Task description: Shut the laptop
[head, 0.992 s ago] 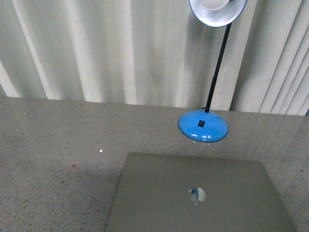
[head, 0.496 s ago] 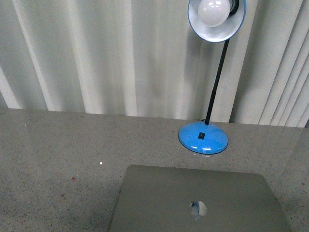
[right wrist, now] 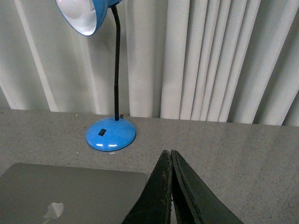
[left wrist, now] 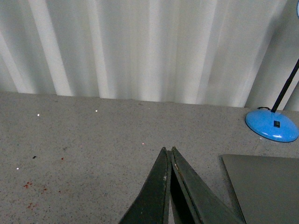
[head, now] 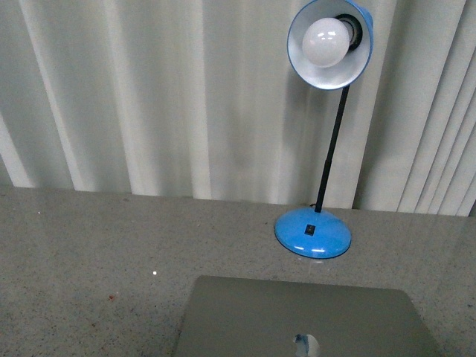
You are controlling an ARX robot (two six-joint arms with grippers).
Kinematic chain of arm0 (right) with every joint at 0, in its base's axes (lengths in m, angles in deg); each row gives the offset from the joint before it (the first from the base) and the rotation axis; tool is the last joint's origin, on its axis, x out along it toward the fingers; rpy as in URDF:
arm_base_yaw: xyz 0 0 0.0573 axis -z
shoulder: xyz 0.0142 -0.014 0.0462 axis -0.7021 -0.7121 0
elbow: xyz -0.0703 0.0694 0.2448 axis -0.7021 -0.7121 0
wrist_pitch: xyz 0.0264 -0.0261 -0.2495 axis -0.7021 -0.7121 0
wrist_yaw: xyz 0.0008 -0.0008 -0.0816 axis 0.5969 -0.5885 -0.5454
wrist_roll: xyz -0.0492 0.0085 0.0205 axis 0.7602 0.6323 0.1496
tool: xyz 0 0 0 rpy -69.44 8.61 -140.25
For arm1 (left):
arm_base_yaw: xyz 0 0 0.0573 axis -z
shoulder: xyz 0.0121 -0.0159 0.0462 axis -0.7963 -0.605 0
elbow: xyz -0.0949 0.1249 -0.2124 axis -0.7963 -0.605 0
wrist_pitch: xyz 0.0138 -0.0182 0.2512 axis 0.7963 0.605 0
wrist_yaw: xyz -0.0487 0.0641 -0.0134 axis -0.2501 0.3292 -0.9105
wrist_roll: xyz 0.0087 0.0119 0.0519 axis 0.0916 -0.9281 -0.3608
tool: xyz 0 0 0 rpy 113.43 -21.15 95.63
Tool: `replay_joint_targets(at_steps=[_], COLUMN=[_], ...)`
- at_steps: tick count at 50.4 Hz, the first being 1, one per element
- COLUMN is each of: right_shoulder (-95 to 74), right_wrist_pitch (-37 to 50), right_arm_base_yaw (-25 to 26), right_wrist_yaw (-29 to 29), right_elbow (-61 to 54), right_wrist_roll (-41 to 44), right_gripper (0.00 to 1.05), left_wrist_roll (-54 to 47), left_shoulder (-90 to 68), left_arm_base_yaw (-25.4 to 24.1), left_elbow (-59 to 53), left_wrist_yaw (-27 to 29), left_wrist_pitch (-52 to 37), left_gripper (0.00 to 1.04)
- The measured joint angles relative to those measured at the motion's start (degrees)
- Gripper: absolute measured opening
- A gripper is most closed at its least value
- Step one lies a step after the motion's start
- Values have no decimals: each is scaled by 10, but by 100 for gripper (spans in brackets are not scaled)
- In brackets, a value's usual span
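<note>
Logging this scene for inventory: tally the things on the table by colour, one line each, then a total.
Grey: 1, the laptop, lid down.
Blue: 1, the desk lamp, behind the laptop.
Total: 2.

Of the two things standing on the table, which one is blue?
The desk lamp, with a blue round base and blue shade holding a white bulb. The laptop in front of it is grey, its lid down.

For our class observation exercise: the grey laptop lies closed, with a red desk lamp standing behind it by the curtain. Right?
Not quite. The desk lamp is blue, not red, as the front view shows. The rest holds: the grey laptop lies closed, lid down, with the lamp behind it by the curtain.
</note>
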Motion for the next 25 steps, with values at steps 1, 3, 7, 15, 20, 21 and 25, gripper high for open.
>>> replay_joint_targets(at_steps=[1, 3, 7, 15, 20, 21, 25], right_shoulder=[4, 11, 29, 74, 93, 96, 106], right_wrist_pitch=[-3, -6, -3, -45, -65, -68, -79], right_arm_base_yaw=[0, 0, 0, 0, 0, 0, 0], right_wrist_yaw=[0, 0, 0, 1, 1, 1, 1], right_elbow=[-1, -4, -19, -19, -19, -19, -19], right_wrist_roll=[0, 0, 0, 0, 0, 0, 0], right_gripper=[3, 3, 3, 3, 3, 3, 3], left_wrist_roll=[0, 0, 0, 0, 0, 0, 0], left_shoulder=[1, 8, 29, 62, 77, 80, 112], left_arm_base_yaw=[0, 0, 0, 0, 0, 0, 0], left_elbow=[-1, -4, -4, -5, -5, -5, -4], left_wrist_yaw=[0, 0, 0, 0, 0, 0, 0], left_wrist_pitch=[0, -6, 4, 38, 54, 56, 96], left_gripper=[4, 4, 4, 4, 4, 4, 4])
